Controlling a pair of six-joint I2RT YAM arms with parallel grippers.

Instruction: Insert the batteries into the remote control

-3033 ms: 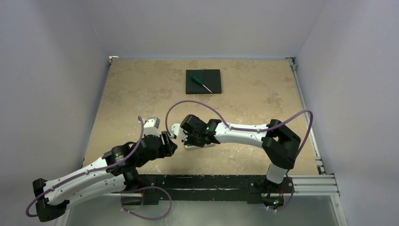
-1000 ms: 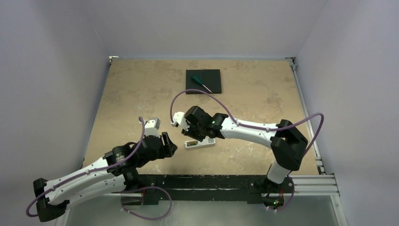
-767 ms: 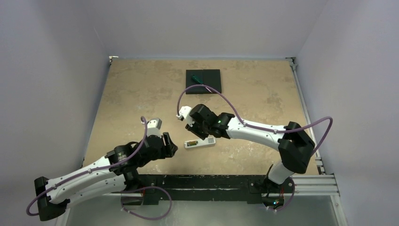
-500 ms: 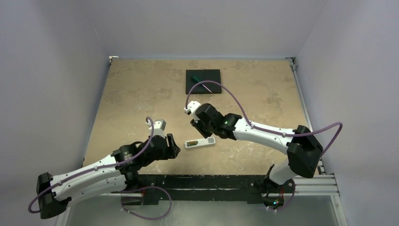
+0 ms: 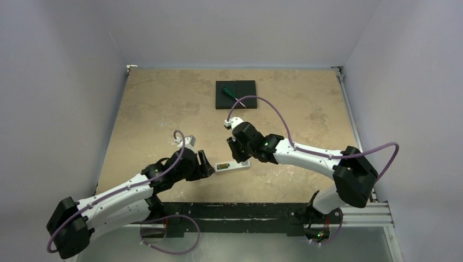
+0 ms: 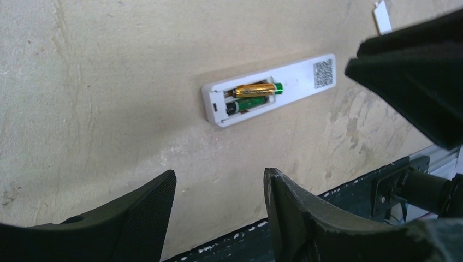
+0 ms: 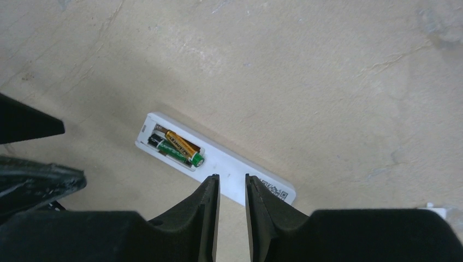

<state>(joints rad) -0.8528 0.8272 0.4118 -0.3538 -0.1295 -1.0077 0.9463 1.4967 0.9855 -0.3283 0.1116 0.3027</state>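
The white remote control (image 5: 233,166) lies face down near the table's front, its battery bay open. It also shows in the left wrist view (image 6: 297,82) and the right wrist view (image 7: 240,172). Two batteries lie side by side in the bay: a goldish one (image 6: 252,87) (image 7: 179,142), slightly askew, and a dark green one (image 6: 250,103) (image 7: 170,149). My left gripper (image 5: 209,166) (image 6: 219,173) is open and empty, just off the remote's bay end. My right gripper (image 5: 237,157) (image 7: 231,178) hangs above the remote's middle, open by a narrow gap and empty.
A black square pad (image 5: 245,98) with a green-handled screwdriver (image 5: 229,94) on it lies at the back middle. A small flat white cover strip (image 6: 382,15) (image 7: 435,207) lies on the table beyond the remote. The table's front rail (image 5: 245,210) runs close behind my left gripper.
My right gripper has lifted off the remote and drawn back to the right, uncovering the bay with both batteries. My left arm has moved right, up to the remote's bay end.
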